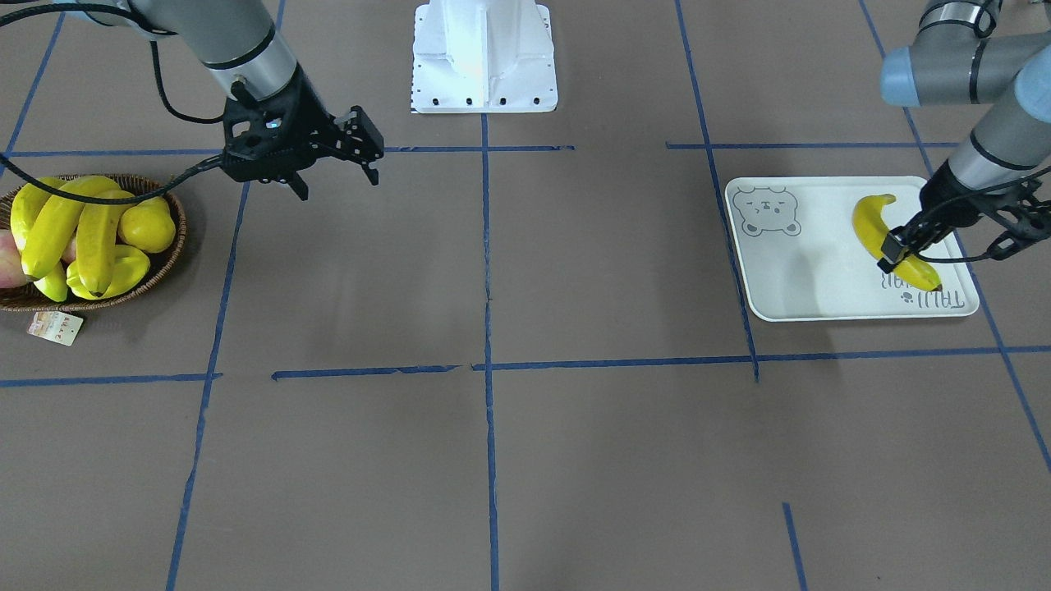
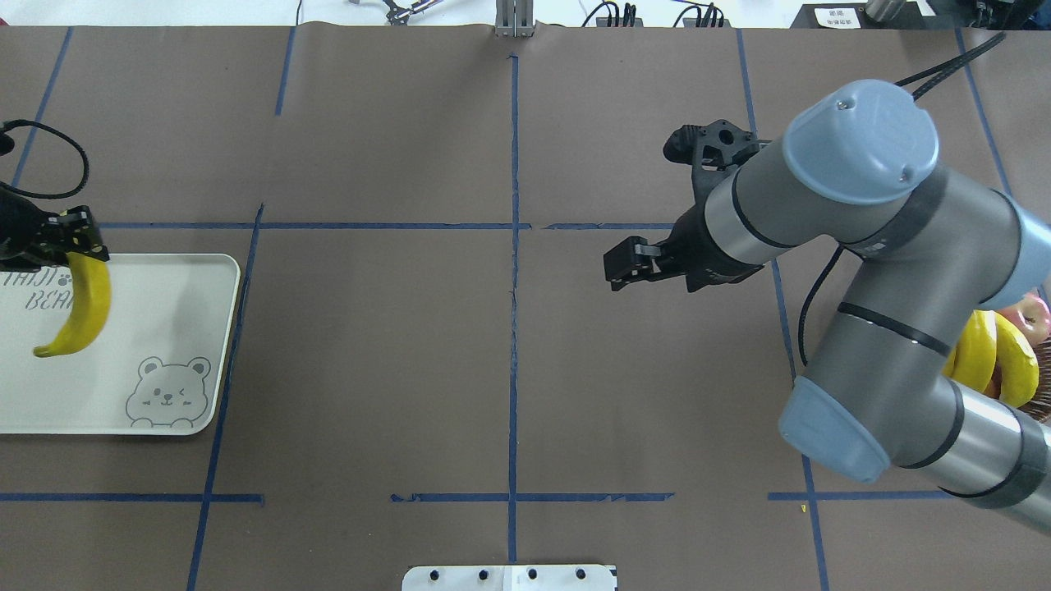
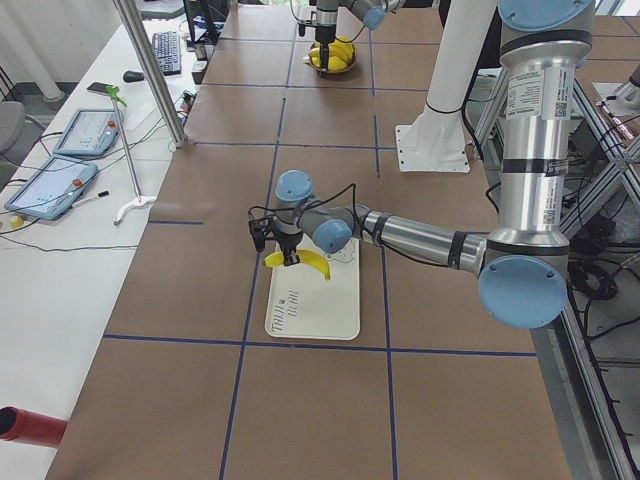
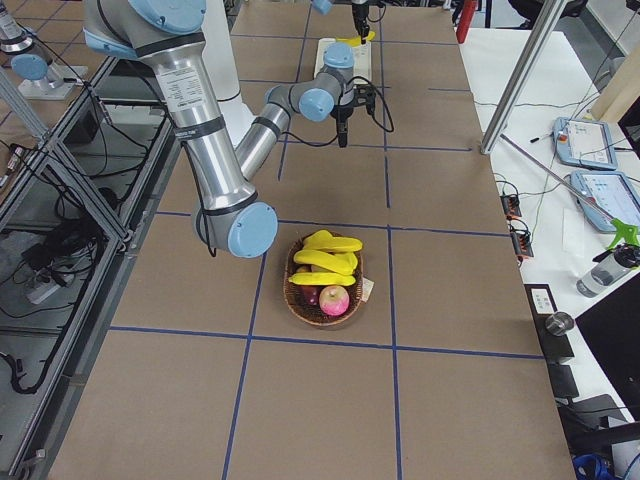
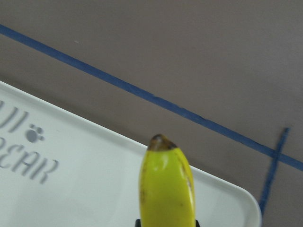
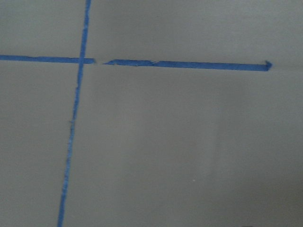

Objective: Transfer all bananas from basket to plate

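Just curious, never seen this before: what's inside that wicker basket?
Three bananas lie on top in the basket, beside a stubby yellow fruit and a reddish apple. Whatever lies beneath them is covered.

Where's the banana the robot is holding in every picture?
Front-facing: the held banana is at the right, over the plate.
Overhead: far left, by the plate's lettering.
Exterior left: in the middle.
Exterior right: tiny, at the top edge.
Left wrist: bottom middle, close up.
Right wrist: not in it.
Shared landmark: the bear plate under it.
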